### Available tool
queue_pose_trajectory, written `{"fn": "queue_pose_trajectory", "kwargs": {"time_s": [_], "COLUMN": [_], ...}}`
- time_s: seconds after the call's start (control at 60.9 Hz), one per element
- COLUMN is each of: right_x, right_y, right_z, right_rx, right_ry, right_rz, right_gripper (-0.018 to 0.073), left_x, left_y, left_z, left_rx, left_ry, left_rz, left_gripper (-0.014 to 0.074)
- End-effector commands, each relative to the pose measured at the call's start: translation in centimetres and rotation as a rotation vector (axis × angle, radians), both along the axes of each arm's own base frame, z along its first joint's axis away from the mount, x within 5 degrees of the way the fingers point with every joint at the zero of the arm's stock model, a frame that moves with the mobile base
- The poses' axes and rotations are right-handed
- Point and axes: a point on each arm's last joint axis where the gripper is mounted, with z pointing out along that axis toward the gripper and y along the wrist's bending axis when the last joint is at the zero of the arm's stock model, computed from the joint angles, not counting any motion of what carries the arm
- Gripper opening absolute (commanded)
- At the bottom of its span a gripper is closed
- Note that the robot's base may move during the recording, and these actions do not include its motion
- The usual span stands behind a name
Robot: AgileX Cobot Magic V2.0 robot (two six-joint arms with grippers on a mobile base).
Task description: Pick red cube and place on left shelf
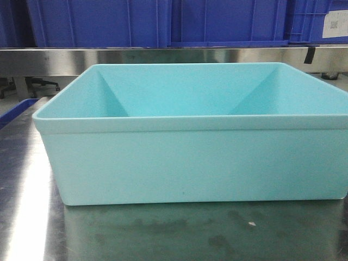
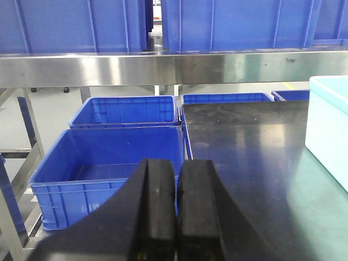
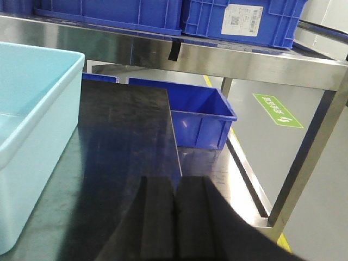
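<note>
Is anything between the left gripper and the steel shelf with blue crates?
Nothing visible does: the left gripper faces the shelf directly; the turquoise tub sits off to its right. No red cube shows.

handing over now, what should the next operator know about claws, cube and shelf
Claws: left claw shut, empty; right claw shut, empty.
Cube: red cube not seen in any view; the turquoise tub hides most of its own floor.
Shelf: left shelf with blue crates is ahead of the left claw.
Done: nothing evident.
Left: find cube, pick it, place on shelf.
</note>
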Motion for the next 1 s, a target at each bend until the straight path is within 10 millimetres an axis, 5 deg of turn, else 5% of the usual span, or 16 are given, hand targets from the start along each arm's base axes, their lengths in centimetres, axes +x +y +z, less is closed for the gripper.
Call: {"fn": "queue_pose_trajectory", "kwargs": {"time_s": [0.0, 0.476, 0.608, 0.756, 0.986], "right_x": [-0.3, -0.8, -1.4, -2.4, -2.6], "right_y": [0.0, -0.1, -0.6, -0.4, 0.8], "right_z": [1.6, 4.0, 5.5, 9.1, 16.9], "right_rx": [-0.039, 0.01, 0.172, 0.276, 0.267], "right_ry": [-0.138, -0.414, -0.548, -0.545, -0.292], "right_rz": [-0.005, -0.014, -0.031, 0.003, 0.094], "right_gripper": [0.0057, 0.0057, 0.0057, 0.0057, 0.0057], "left_x": [0.0, 0.0, 0.0, 0.0, 0.0], "left_y": [0.0, 0.0, 0.0, 0.0, 0.0], "left_z": [0.1, 0.1, 0.1, 0.1, 0.1], "left_rx": [-0.007, -0.007, -0.007, -0.007, -0.007], "left_ry": [-0.079, -0.079, -0.079, -0.079, -0.079], "left_rz": [-0.002, -0.002, -0.002, -0.002, -0.002], "left_gripper": [0.0102, 0.0102, 0.0102, 0.0102, 0.0102]}}
